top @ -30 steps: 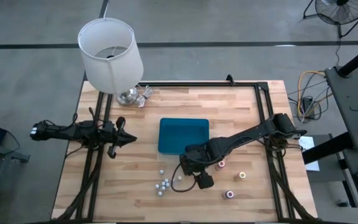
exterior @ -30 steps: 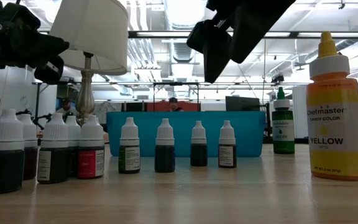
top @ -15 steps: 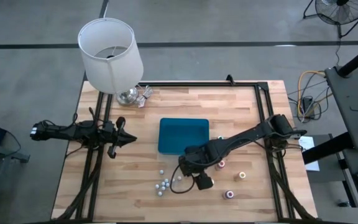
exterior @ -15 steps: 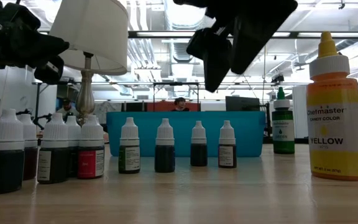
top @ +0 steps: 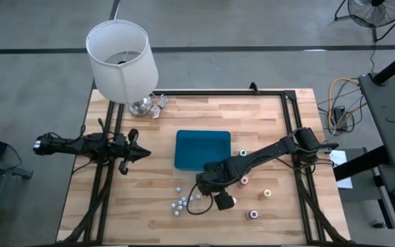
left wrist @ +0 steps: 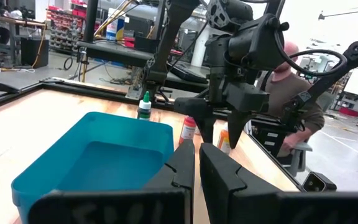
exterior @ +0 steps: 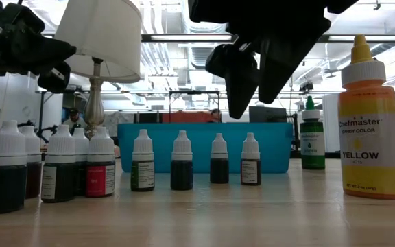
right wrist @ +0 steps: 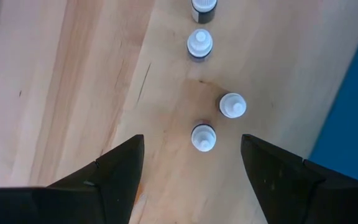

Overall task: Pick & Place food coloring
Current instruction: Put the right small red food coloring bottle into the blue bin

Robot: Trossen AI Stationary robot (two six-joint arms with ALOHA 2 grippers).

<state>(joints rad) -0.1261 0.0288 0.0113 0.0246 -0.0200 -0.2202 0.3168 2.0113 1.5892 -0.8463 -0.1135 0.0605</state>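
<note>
Overhead, the right gripper (top: pixel 201 189) hangs with its fingers spread wide and nothing between them, above a loose row of small white-capped food coloring bottles (exterior: pixel 182 161) standing on the wooden surface (top: pixel 266 116) just in front of the blue tray (top: pixel 202 149). In the right wrist view one white-capped bottle (right wrist: pixel 203 137) sits roughly between the two fingers, with a second bottle (right wrist: pixel 232 106) just beside it toward the tray. That closeness is the main hazard: if the gripper descends slightly off-centre, a finger could land on the neighbour or clip its cap and topple it, and these squat bottles would likely roll. A closing pinch might also catch both bottles or squeeze one out sideways. More bottles stand apart: a cluster (exterior: pixel 53 168), a green-capped bottle (exterior: pixel 312 137) and a large yellow bottle (exterior: pixel 370 123). The left gripper (top: pixel 145 154) waits pressed together at the surface's left edge, near the lamp (top: pixel 122 58).
</note>
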